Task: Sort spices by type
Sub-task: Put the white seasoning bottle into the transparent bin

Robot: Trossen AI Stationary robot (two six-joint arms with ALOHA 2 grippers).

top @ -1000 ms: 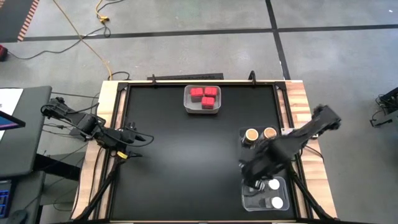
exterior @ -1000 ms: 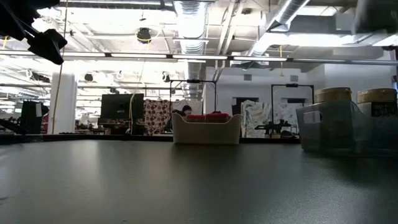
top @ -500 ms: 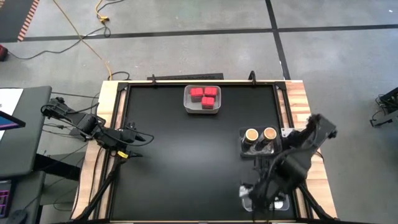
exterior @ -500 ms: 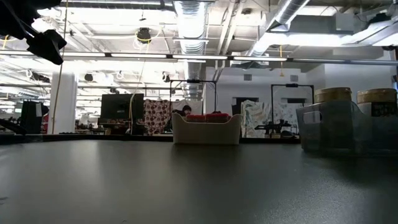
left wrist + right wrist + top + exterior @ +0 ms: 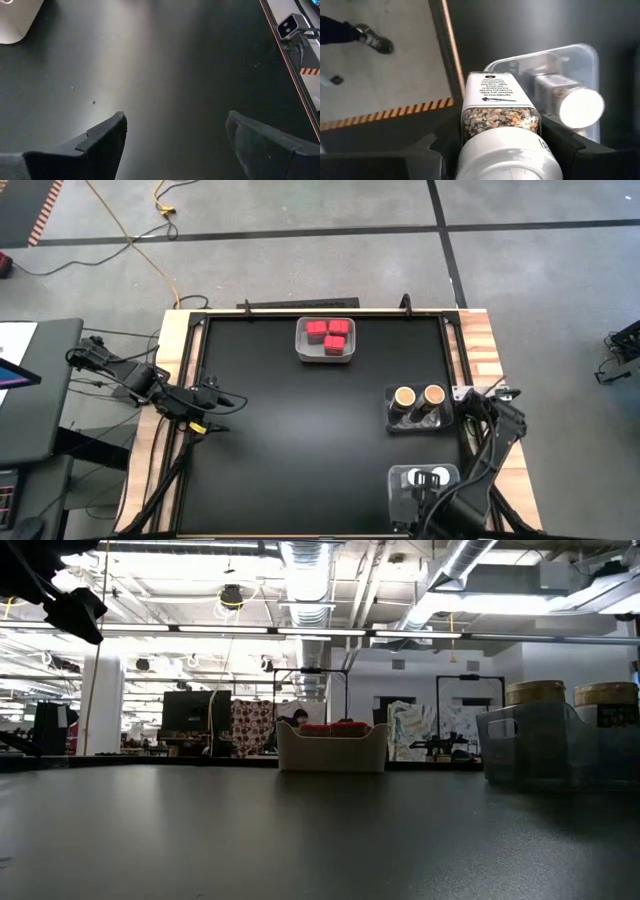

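A white-lidded jar (image 5: 507,135) sits clamped between the right gripper's (image 5: 501,150) fingers, its long axis running along them, lid toward the wrist. Gripper and jar hang above the clear bin (image 5: 400,480) near the table's (image 5: 290,430) front right corner. The left gripper (image 5: 172,135) waits at the left edge, fingers spread, holding nothing.

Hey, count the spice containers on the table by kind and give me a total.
Red boxes: 3
Brown-lidded jars: 2
White-lidded jars: 3 showing, one held in the right gripper, two in the clear bin; part of that bin is hidden
Total: 8 in view
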